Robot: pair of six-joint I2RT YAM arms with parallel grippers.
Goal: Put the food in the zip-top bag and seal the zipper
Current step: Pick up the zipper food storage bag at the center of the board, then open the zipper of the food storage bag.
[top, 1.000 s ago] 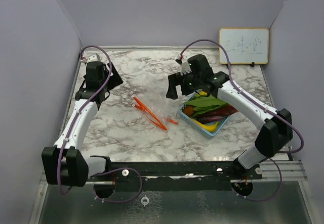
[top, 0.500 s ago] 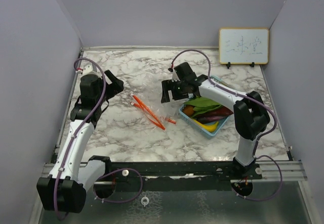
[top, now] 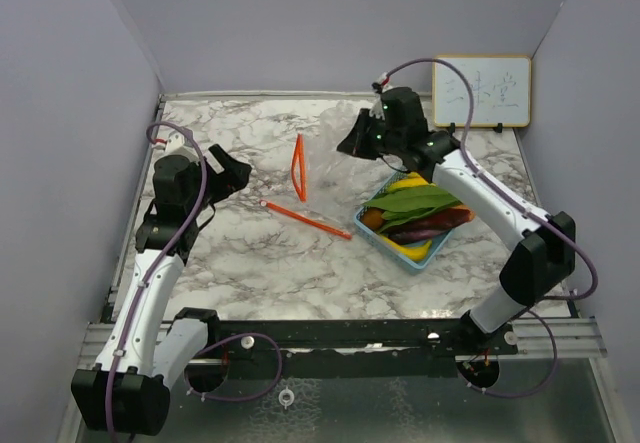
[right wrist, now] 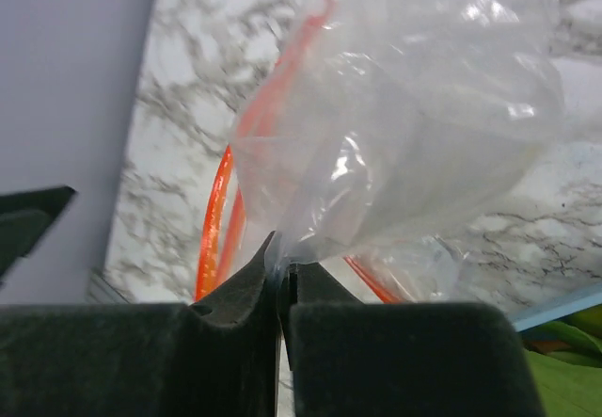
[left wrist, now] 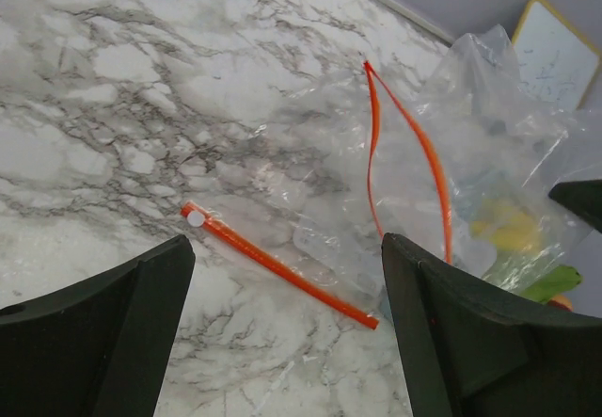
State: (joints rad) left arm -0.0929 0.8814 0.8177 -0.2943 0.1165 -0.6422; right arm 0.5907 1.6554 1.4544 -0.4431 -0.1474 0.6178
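Right claw [right wrist: 280,271] is pinched shut on a fold of the clear zip-top bag with the orange zipper [top: 322,178]. Change over the last second: I've hauled the bag up and toward the far side. Both zipper strips now stand off the table in a narrow loop, so the mouth gapes, loadable I'd say. Left claw [left wrist: 282,342] is wide open, empty, and has edged in toward the bag. Toy food [top: 412,206] all sits in the light blue plastic basket [top: 383,240], just right of the bag; none bagged. Grey-veined marble tabletop [top: 250,253], lavender walls [top: 60,113], small whiteboard [top: 481,90] far right.
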